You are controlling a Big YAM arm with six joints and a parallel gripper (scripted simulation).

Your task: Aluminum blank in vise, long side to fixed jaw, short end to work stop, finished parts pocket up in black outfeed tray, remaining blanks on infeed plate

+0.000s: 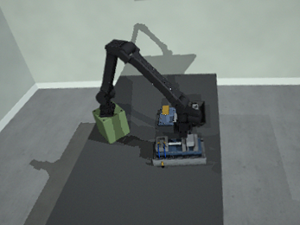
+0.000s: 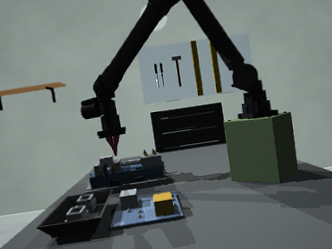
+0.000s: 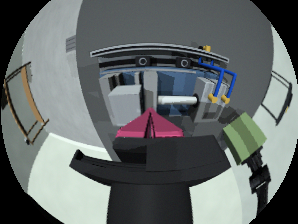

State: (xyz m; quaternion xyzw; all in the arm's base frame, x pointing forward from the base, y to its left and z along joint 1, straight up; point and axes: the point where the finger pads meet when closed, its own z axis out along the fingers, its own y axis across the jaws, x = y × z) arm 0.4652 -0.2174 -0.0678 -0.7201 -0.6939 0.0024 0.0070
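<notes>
Vise blank: a gray block (image 3: pixel 127 104) lies in the vise (image 2: pixel 127 174), just below the hand; whether it touches the fixed jaw and the stop (image 3: pixel 178 100) I cannot tell.
Hand: the hand (image 2: pixel 115 145) hangs above the vise, fingers fully together, holding nothing.
Parts: two pocketed blocks (image 2: pixel 81 205) are in the tray (image 2: pixel 57 228), nearer the camera than the hand; this looks done.
Plate: one gray blank (image 2: pixel 129 199) and the brass one (image 2: pixel 164 203) stand on the plate (image 2: pixel 147 218).
Left: maybe only seating the vise blank.
</notes>
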